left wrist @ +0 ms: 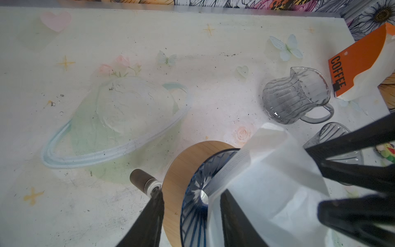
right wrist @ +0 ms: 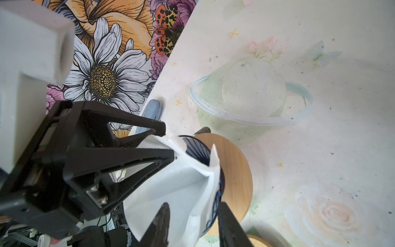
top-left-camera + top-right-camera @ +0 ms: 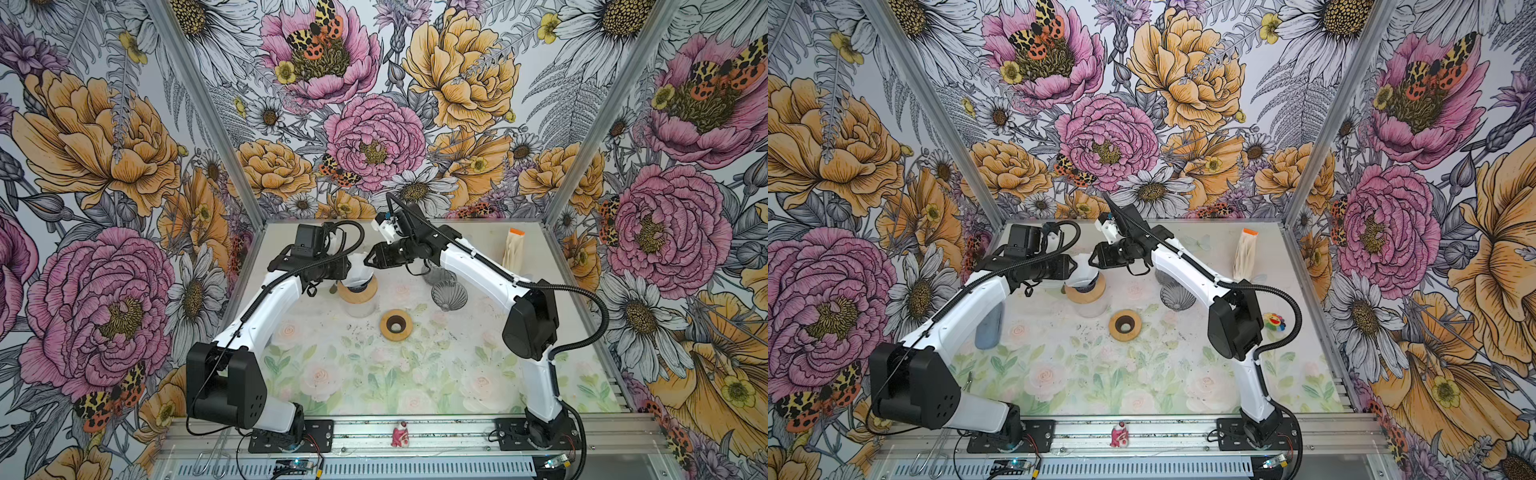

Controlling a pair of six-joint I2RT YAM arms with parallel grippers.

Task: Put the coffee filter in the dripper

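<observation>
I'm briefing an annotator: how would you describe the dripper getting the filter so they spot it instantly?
On the floral table, look toward the back where the left end effector and right end effector meet. Beneath them a dark blue ribbed dripper sits in a wooden ring. Unlike the grey glass pitcher and the spare ring, it holds white filter paper.

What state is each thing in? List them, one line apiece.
coffee filter: opened, partly in the dripper, top sticking out
dripper: upright in its wooden collar
left tool: open, astride the filter's edge
right tool: open, filter between its sides
pitcher: upright, empty
spare wooden ring: flat on the table
</observation>
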